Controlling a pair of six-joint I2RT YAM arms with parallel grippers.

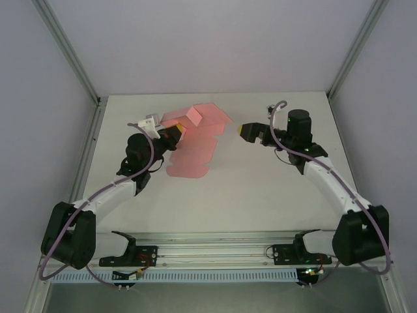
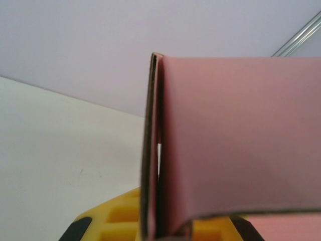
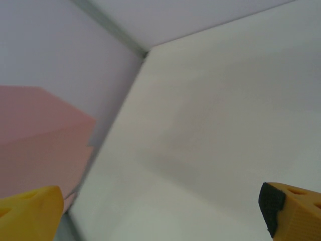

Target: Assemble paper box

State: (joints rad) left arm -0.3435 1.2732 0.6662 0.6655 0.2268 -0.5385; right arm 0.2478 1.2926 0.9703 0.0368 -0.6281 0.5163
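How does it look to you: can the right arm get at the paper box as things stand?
Probably yes. The right gripper is open and faces the paper box across bare table; the left gripper grips its left side, leaving the right edge free.

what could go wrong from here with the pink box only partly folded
1. The left gripper is shut on just a thin folded edge of the paper box. The card might slip out or crease in the wrong place if pulled.
2. The right gripper hangs open, apart from the box, so the raised far end has no support on that side and may sag flat.
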